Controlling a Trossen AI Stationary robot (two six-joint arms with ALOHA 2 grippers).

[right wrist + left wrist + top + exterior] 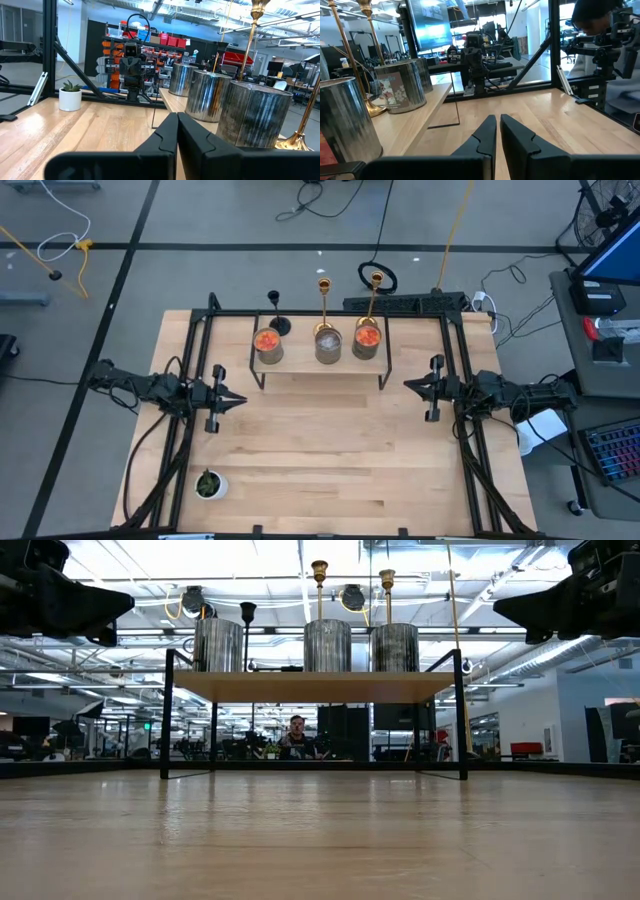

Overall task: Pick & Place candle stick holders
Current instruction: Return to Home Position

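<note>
three tins (pixel 328 345) front the candlesticks (pixel 323 305) on shelf (pixel 300 366); left tool (pixel 238 399), right tool (pixel 409 386) pinched together.

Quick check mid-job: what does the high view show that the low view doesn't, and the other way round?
Only the high view: the potted plant at the left corner of the table farthest from the shelf, and the orange wax inside the left tin and right tin. Only the low view: a person beyond the table, framed under the shelf. Both: the shelf carrying three tins, the black candlestick and two gold candlesticks behind them, and the left gripper and right gripper held off to the sides.
</note>
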